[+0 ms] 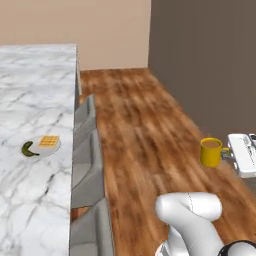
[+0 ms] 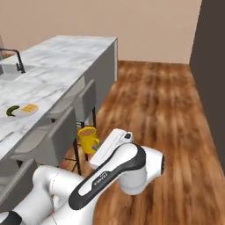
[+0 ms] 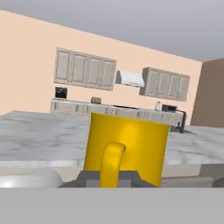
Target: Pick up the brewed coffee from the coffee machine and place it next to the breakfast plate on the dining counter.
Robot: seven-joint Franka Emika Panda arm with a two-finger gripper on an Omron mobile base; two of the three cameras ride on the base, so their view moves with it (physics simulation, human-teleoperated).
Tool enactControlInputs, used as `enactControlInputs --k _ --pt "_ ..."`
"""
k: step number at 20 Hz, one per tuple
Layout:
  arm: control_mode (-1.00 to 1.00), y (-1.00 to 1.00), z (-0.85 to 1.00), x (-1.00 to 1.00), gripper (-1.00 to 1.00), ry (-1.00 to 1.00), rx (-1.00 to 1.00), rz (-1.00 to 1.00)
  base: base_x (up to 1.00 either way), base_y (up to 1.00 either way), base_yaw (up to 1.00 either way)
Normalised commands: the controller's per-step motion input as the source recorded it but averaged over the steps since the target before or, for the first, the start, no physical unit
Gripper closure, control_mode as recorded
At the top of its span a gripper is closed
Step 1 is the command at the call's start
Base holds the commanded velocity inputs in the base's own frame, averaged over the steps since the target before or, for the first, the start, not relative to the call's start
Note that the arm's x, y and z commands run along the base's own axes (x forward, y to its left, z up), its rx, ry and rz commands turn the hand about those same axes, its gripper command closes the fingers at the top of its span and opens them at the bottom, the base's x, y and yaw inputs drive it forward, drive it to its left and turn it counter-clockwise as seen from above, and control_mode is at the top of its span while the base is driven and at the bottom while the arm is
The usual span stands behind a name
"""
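I've got the pincer (image 3: 111, 178) pinching the yellow mug (image 1: 211, 151) by its handle, held over the wood floor (image 1: 145, 135); breakfast plate (image 1: 42, 146) sits at nine o'clock on the marble surface (image 1: 30, 95).

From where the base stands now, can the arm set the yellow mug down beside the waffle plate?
Probably not yet. The gripper holds the yellow mug over the wooden floor, and grey stools stand between it and the waffle plate on the marble dining counter.
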Motion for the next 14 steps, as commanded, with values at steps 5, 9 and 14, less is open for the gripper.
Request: enactControlInputs --k 5,9,14 --pt "1.00 0.00 0.00 0.00 1.00 0.00 0.00 0.00 1.00 -0.32 0.55" --pt "1.00 0.00 0.00 0.00 1.00 0.00 0.00 0.00 1.00 -0.34 0.56" --pt "1.00 0.00 0.00 0.00 1.00 0.00 0.00 0.00 1.00 -0.30 0.57"
